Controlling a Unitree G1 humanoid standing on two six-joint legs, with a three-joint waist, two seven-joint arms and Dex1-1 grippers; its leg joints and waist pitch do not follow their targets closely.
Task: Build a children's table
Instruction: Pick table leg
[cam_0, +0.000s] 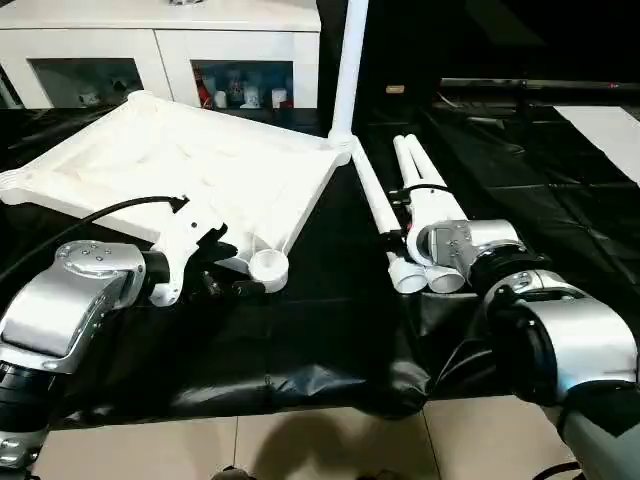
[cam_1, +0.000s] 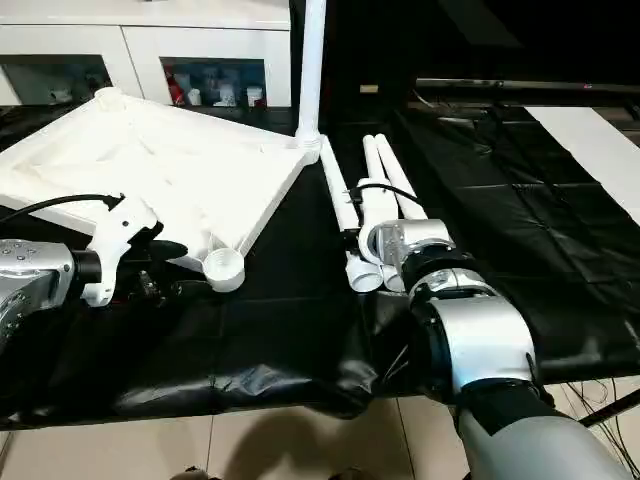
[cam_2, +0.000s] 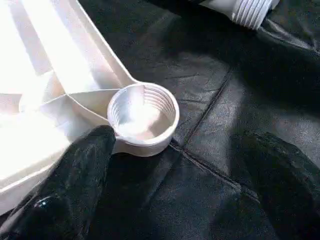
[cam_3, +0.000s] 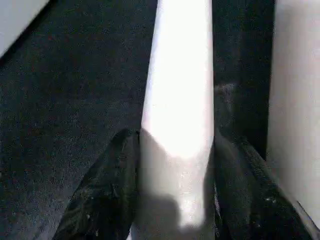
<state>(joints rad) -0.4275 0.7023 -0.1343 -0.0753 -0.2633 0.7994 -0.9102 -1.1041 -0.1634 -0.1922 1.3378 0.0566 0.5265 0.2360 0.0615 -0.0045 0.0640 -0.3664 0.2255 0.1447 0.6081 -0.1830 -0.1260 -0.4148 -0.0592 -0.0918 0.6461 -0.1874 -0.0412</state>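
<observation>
1. The flat white plastic tabletop (cam_0: 190, 170) lies ribbed underside up on black sheeting (cam_0: 330, 330), one leg (cam_0: 347, 65) standing in its far corner.
2. Three loose white tapered tube legs (cam_1: 385, 190) lie beside it.
3. The right gripper (cam_3: 175, 200) clamps one loose leg.
4. The left gripper (cam_2: 170, 195), jaws wide, sits at a round threaded socket (cam_2: 143, 118).

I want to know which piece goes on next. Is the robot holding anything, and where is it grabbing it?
The right hand grips one loose table leg around its shaft, near the threaded end. The left hand is open beside the tabletop's corner socket, holding nothing.
</observation>
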